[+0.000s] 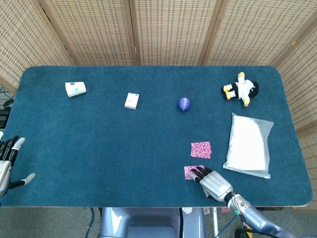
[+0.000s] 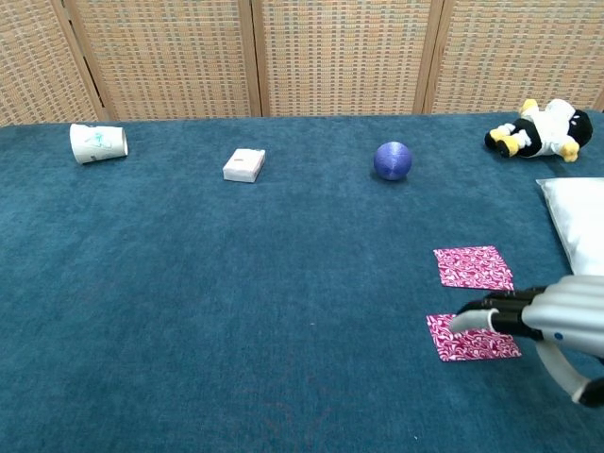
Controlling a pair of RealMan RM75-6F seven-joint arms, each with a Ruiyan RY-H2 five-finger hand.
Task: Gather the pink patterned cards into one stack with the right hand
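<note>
Cards, pink patterned, two, lying flat and apart on a blue table (image 1: 99,148).
Far card (image 1: 200,149) (image 2: 473,267) sits just left of the white pouch (image 1: 248,145); near card (image 1: 192,172) (image 2: 470,339) lies closer to the table's front edge, under the fingertips (image 2: 469,321) of the right hand (image 1: 213,181) (image 2: 547,316), which touches it with its fingertips only, fingers half bent. Left hand (image 1: 7,161) at the left table edge, fingers spread, grasping nothing. Also present: paper cup (image 1: 75,89) on its side, small white box (image 1: 131,100), blue ball (image 1: 184,104), penguin plush (image 1: 241,89).
</note>
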